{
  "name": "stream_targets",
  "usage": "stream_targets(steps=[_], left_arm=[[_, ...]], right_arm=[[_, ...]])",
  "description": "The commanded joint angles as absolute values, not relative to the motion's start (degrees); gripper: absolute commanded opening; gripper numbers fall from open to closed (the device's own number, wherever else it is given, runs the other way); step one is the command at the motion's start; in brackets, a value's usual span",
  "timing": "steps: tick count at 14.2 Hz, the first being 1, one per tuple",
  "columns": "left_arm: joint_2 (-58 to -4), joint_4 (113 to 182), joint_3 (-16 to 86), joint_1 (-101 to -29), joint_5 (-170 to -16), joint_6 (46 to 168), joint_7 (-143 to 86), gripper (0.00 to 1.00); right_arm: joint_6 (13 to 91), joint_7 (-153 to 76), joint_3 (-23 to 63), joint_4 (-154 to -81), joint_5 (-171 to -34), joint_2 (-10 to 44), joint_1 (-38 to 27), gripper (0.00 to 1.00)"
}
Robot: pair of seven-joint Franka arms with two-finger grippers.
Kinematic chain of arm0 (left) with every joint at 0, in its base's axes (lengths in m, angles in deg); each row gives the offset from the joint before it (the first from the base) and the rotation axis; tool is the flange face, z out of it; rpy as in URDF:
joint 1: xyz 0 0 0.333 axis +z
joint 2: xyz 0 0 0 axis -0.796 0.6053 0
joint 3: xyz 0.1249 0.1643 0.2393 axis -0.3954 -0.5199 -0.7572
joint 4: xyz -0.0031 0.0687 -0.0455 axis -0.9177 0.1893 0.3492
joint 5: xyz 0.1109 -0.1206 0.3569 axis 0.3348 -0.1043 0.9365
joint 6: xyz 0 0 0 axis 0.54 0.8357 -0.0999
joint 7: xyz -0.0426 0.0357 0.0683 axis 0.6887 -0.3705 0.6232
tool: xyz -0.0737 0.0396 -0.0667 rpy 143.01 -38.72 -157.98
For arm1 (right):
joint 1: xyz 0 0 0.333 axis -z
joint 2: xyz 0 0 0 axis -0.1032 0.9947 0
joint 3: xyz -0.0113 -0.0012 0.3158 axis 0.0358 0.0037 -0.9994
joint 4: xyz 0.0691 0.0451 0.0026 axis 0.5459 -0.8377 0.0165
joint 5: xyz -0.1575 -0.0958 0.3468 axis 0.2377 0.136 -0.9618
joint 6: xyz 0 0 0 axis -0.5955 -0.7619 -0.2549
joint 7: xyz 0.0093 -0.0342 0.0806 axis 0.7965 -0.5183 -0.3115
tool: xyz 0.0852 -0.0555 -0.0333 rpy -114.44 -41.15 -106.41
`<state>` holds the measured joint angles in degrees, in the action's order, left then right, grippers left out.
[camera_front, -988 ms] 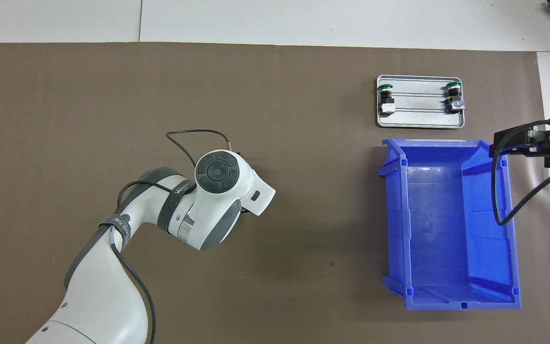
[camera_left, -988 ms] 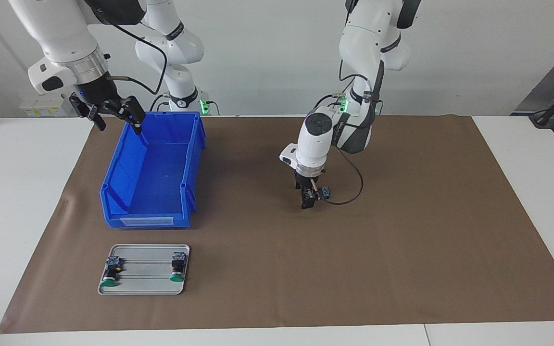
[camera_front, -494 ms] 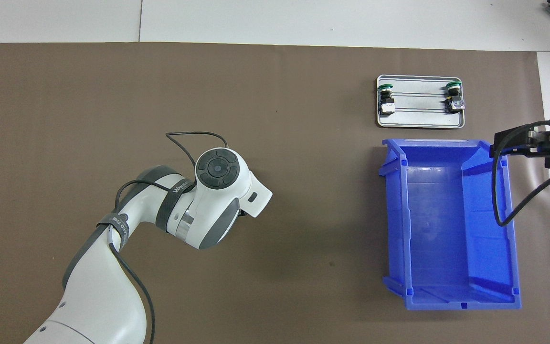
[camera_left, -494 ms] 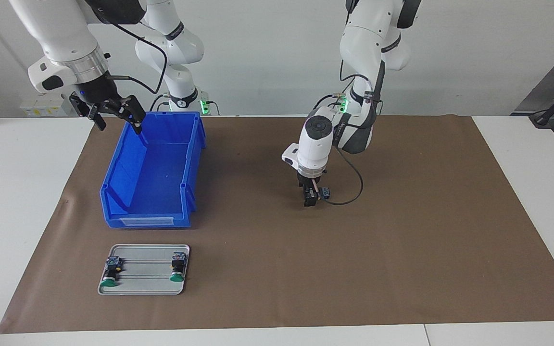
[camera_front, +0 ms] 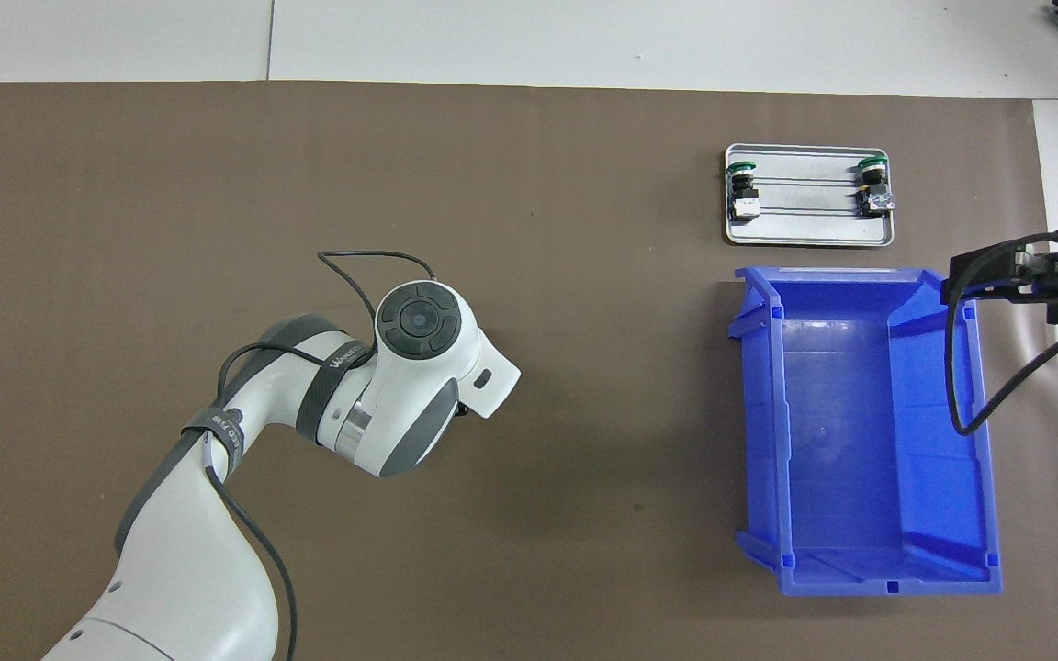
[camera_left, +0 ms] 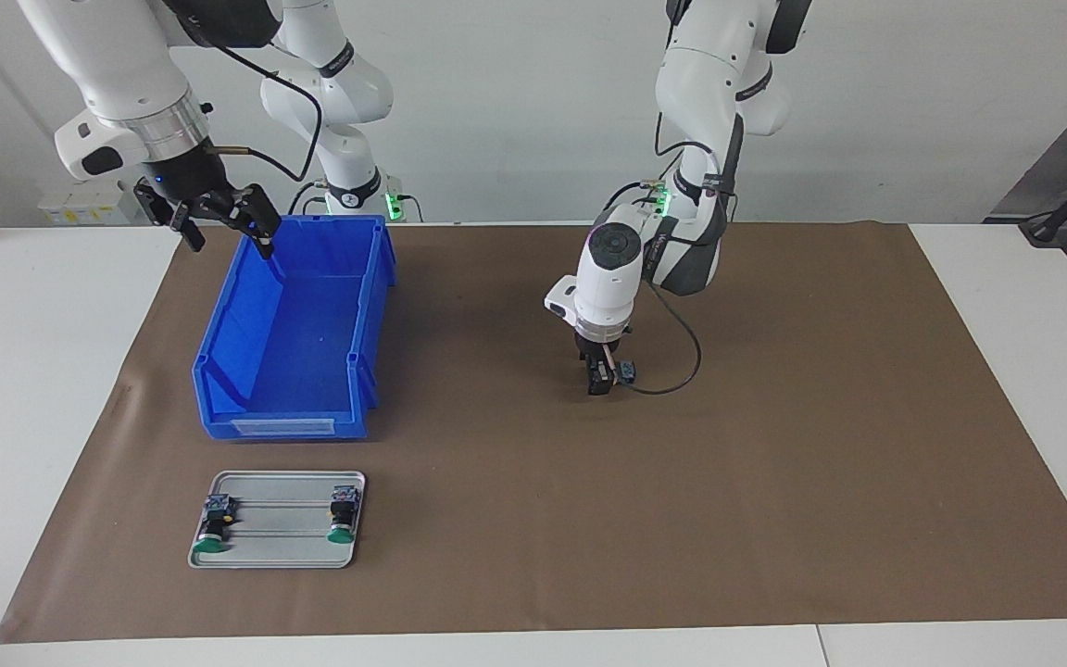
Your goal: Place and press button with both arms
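Observation:
My left gripper (camera_left: 600, 384) points straight down, close over the middle of the brown mat. Its fingers are closing on a small black and blue piece that I take for a button (camera_left: 625, 372); no green cap shows there. In the overhead view this gripper is hidden under its own white wrist (camera_front: 419, 321). Two more green-capped buttons (camera_left: 214, 530) (camera_left: 342, 521) lie on a metal tray (camera_left: 279, 548), also seen in the overhead view (camera_front: 742, 182) (camera_front: 875, 180). My right gripper (camera_left: 229, 239) hangs open and empty over a corner of the blue bin (camera_left: 369, 306).
The blue bin (camera_front: 984, 441) is empty and stands at the right arm's end of the mat. The metal tray (camera_front: 809, 231) lies just farther from the robots than the bin. A black cable loops from the left wrist (camera_left: 686, 357).
My left gripper has shifted slightly toward the left arm's end of the table, with the small piece staying in place. The right arm has stayed still.

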<state>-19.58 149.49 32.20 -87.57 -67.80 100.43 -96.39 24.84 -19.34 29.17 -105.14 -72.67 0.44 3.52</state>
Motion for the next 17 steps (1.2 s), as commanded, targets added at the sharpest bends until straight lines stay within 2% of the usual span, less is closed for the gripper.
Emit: stream_targets(steps=[1,5,8,14,17], left_arm=[[-20.30,148.29,31.53,-87.73,-65.51,97.12,-97.40,0.00],[-21.61,145.56,31.26,-87.38,-66.12,96.41,-97.05,0.00],[-24.25,145.65,31.96,-82.12,-69.19,96.41,-99.06,0.00],[-25.05,147.49,31.96,-70.78,-91.85,96.32,-120.41,0.00],[-26.97,152.30,31.88,-66.91,-107.11,97.01,-132.07,0.00]], right_arm=[[24.56,-19.19,28.85,-106.66,-73.05,-0.92,3.82,1.00],[24.65,-19.02,28.85,-106.58,-73.06,-0.92,3.82,1.00],[24.65,-18.93,28.85,-106.66,-73.06,-1.01,3.82,1.00],[24.73,-18.93,28.85,-106.92,-73.06,-1.01,3.82,1.00],[25.00,-19.02,28.85,-107.80,-73.06,-1.45,3.82,1.00]])
